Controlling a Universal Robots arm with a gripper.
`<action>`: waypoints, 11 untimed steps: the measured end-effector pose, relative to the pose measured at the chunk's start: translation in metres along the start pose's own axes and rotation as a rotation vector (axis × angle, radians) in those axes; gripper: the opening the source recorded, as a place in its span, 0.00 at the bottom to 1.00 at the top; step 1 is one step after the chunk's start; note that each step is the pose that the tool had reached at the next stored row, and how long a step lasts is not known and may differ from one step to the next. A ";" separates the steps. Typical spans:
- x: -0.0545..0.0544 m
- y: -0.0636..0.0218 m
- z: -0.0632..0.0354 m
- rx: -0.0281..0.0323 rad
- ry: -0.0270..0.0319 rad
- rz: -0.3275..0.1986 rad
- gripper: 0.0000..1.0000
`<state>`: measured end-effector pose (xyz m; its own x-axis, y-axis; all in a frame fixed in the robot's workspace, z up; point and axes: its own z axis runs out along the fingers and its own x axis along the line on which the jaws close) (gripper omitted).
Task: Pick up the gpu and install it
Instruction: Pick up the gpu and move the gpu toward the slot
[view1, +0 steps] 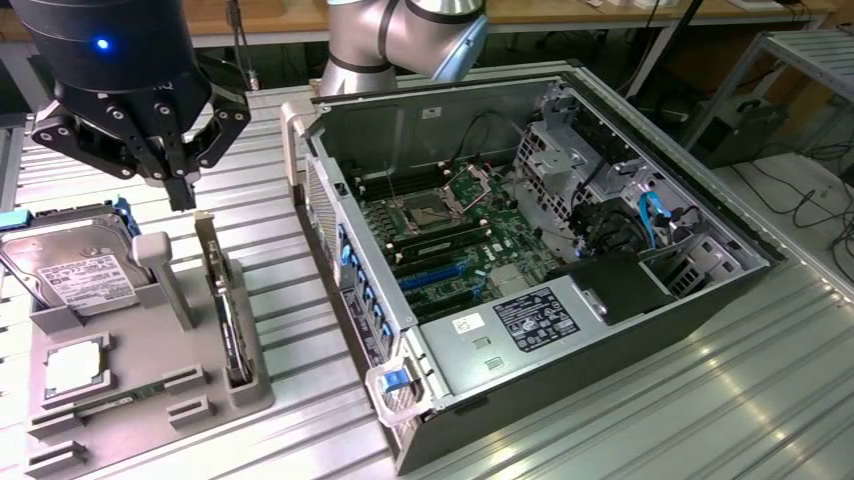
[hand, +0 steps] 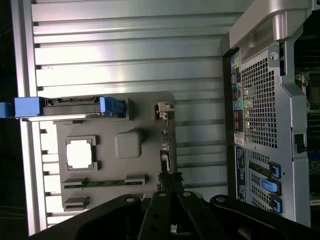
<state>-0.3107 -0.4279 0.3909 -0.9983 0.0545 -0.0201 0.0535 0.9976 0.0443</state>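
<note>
**A:** Which step is in hand?

**B:** The pick-up, with no grasp made yet. The gripper (view1: 183, 195) hangs over the grey parts tray (view1: 140, 345), above the edge that faces the computer case (view1: 441, 110). Its claws are drawn together at the tips and hold nothing.

**A:** Where's the gpu (view1: 228, 310)?

**B:** It stands edge-on in a slot along that same tray edge. Its bracket end is at the corner nearest the claw, close below it but apart. The hard drive (view1: 67, 268) leans at the tray's opposite edge.

**A:** What does the next move call for?

**B:** I'd judge the claws must part wider than the card's thin top edge. They then need to line up across it and come straight down, since a skewed approach could bind the slim card in its slot. The case lies open with its motherboard (view1: 454, 235) exposed.
</note>
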 end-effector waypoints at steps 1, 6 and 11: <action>0.000 0.0000 0.0000 0.0000 0.0000 0.000 0.11; 0.000 0.0000 0.0000 0.0000 0.0000 0.000 0.11; 0.000 0.0000 0.0000 0.0000 0.0000 0.000 0.11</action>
<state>-0.3107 -0.4279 0.3909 -0.9983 0.0545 -0.0202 0.0536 0.9976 0.0443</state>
